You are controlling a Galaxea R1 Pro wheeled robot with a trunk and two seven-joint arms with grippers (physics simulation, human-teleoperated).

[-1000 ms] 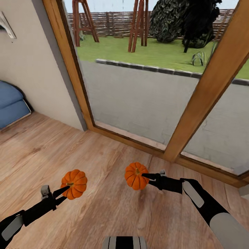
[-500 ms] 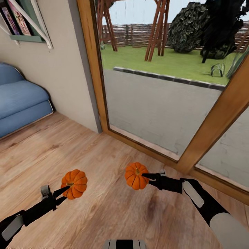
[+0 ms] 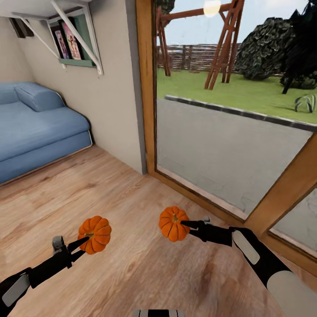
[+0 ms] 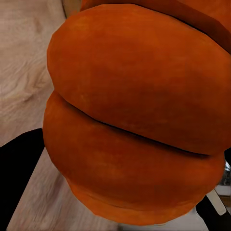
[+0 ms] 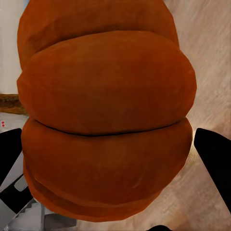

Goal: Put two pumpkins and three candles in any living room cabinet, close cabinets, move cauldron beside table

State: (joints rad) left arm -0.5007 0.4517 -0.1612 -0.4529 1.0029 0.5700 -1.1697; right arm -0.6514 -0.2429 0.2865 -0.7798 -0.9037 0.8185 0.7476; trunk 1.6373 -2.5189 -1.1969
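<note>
Panned leftward, bringing a sofa (image 3: 35,127) into sight, each claw (image 3: 83,243) (image 3: 185,224) apparently clamps its pumpkin (image 3: 94,234) (image 3: 172,223).

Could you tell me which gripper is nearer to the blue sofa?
Left. The left gripper holds its pumpkin on the sofa's side; the right gripper is nearer the window.

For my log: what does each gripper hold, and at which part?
Left gripper holds one pumpkin by its side; right gripper holds the other pumpkin by its side.
</note>
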